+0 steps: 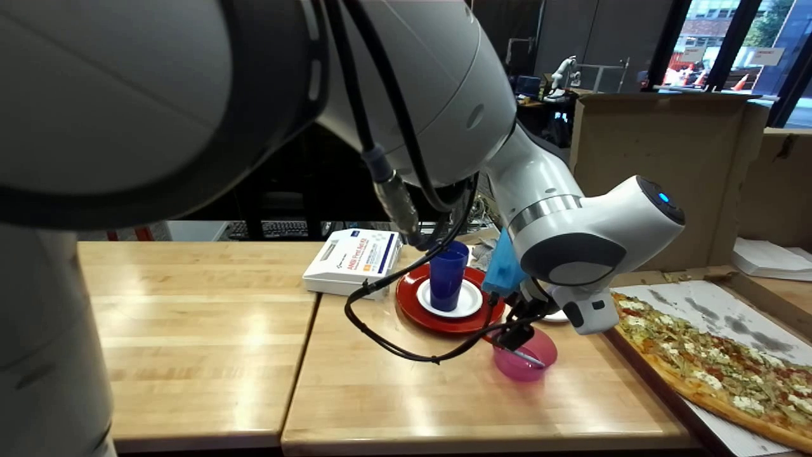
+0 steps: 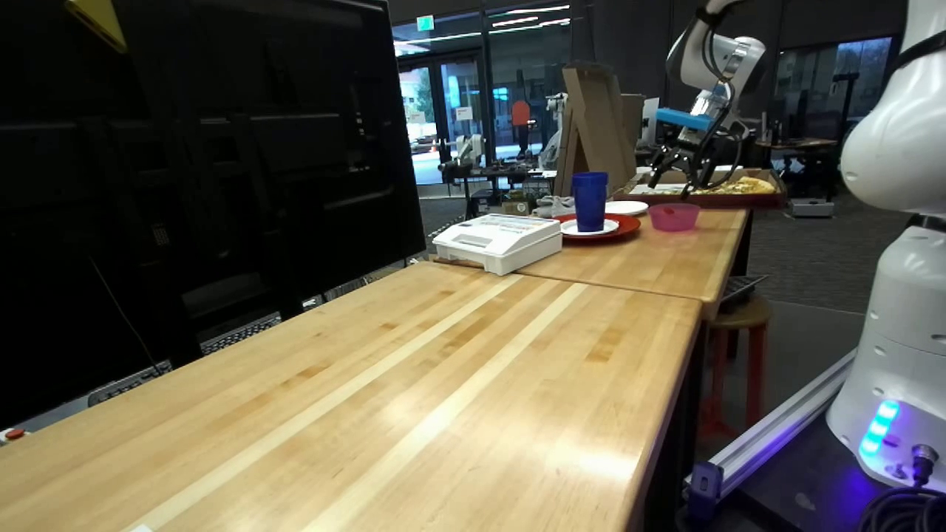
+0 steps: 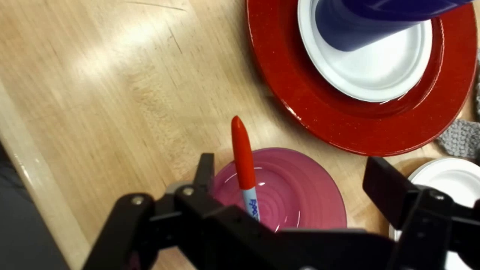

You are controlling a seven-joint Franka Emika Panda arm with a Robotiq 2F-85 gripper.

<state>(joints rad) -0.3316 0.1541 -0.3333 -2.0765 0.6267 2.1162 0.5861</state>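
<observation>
My gripper (image 3: 290, 168) is open and empty, its two black fingertips wide apart. In an exterior view the gripper (image 2: 671, 186) hangs above the translucent pink bowl (image 2: 676, 220). In the wrist view the bowl (image 3: 318, 198) lies below and between the fingers. A marker (image 3: 244, 161) with a red cap and a pale barrel leans in the bowl, its red end sticking out past the rim; its lower end is hidden behind the gripper. A red plate (image 3: 360, 131) beside the bowl carries a small white plate (image 3: 393, 71) with a blue cup (image 3: 348, 26) standing upright on it.
A white first aid kit (image 1: 352, 260) lies beyond the red plate. An open pizza box (image 1: 660, 184) with pizza (image 1: 710, 368) stands beside the bowl. White dishware (image 3: 453, 180) and grey cloth (image 3: 463, 138) are near the right finger. The arm's cable (image 1: 406, 355) hangs low.
</observation>
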